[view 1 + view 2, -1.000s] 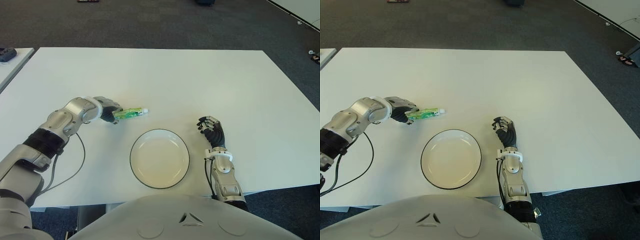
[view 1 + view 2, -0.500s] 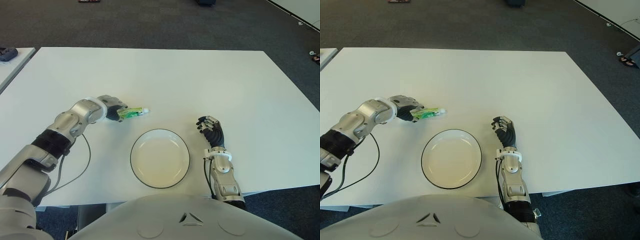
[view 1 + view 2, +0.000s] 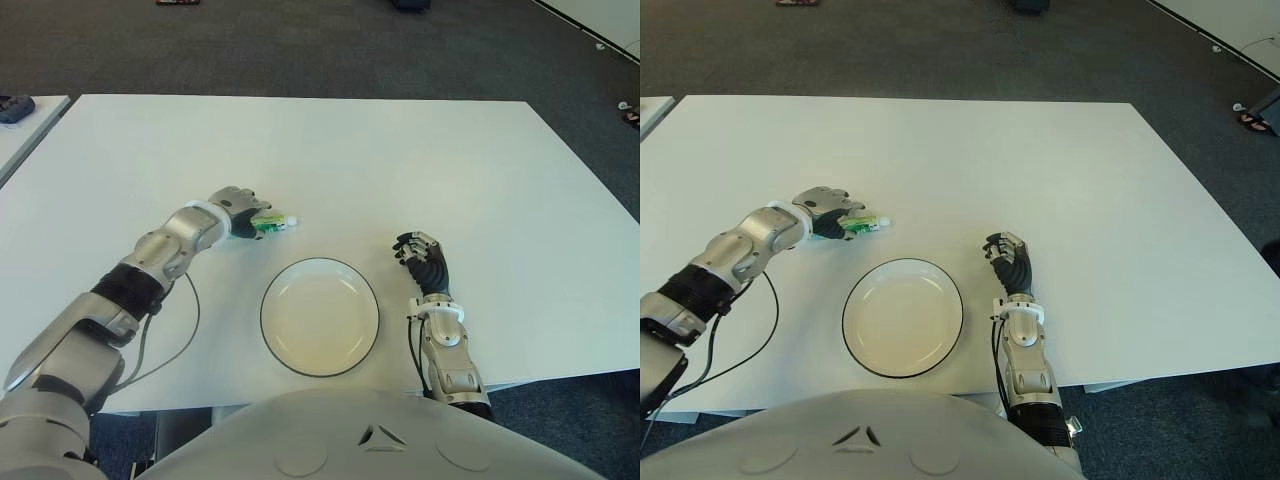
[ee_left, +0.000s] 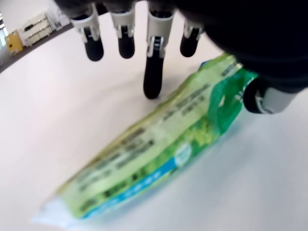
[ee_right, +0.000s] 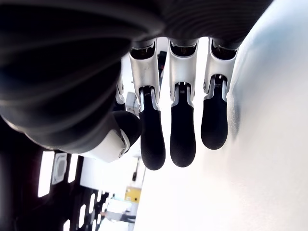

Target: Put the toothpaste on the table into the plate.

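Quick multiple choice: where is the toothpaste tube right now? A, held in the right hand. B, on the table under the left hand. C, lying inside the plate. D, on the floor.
B: the toothpaste tube lies on the white table beneath the left hand, whose fingers are open; the plate holds nothing.

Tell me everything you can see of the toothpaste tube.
The toothpaste tube is a small, soft-looking green tube with pale printed lettering and a white cap. It lies flat on the white table, cap pointing toward the robot's right, just beyond the plate and outside it. The left hand is over its tail end, fingers extended above it, not yet closed.
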